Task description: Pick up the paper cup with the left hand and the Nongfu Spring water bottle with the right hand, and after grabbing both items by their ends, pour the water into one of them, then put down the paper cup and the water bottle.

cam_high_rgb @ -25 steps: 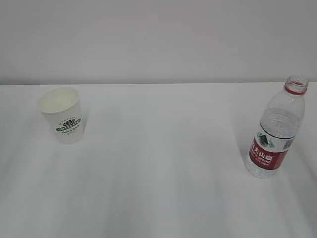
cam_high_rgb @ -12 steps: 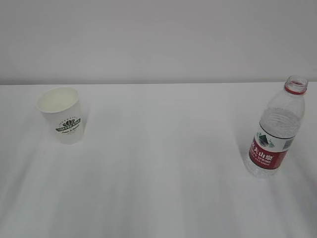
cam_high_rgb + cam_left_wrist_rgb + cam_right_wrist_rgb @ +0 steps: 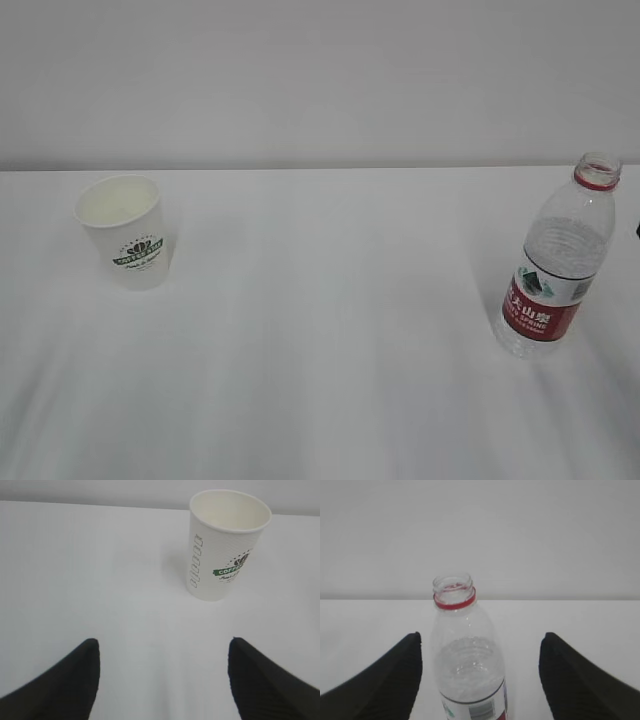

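The paper cup (image 3: 126,232) stands upright at the left of the white table, white with a green logo. In the left wrist view the paper cup (image 3: 225,550) is ahead and to the right of my left gripper (image 3: 163,645), which is open and empty. The Nongfu Spring water bottle (image 3: 556,268) stands upright at the right, uncapped, with a red label. The water (image 3: 470,672) fills it to about the shoulder. The bottle (image 3: 462,630) stands ahead of my right gripper (image 3: 481,637), framed by its open fingers and slightly left of centre, untouched.
The white table (image 3: 330,330) runs back to a plain pale wall. A dark sliver (image 3: 638,230) shows at the right edge of the exterior view, beside the bottle; neither arm shows otherwise in that view.
The dark sliver has come into the exterior view at its right edge. Cup and bottle have not moved.
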Available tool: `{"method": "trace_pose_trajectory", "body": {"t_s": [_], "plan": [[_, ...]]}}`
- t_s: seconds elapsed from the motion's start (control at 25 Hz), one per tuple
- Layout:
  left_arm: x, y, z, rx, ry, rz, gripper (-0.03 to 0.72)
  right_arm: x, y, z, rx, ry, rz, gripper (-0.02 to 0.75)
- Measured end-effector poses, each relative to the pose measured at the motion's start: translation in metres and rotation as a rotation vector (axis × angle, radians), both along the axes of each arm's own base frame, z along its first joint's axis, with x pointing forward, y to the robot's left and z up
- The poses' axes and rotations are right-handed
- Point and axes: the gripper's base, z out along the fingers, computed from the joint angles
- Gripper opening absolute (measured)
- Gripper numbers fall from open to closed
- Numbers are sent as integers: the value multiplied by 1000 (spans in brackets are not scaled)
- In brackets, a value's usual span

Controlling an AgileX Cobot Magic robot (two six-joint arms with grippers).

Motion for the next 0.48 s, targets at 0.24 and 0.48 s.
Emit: {"method": "trace_pose_trajectory", "body": {"t_s": [0.24,0.48], "plan": [[0,-1,0,-3,-2,-10,582,-14,1,-22,7,31,15,552],[0,-3,0,-6,-3,-29,582,-20,1,-30,7,41,22,551]]}}
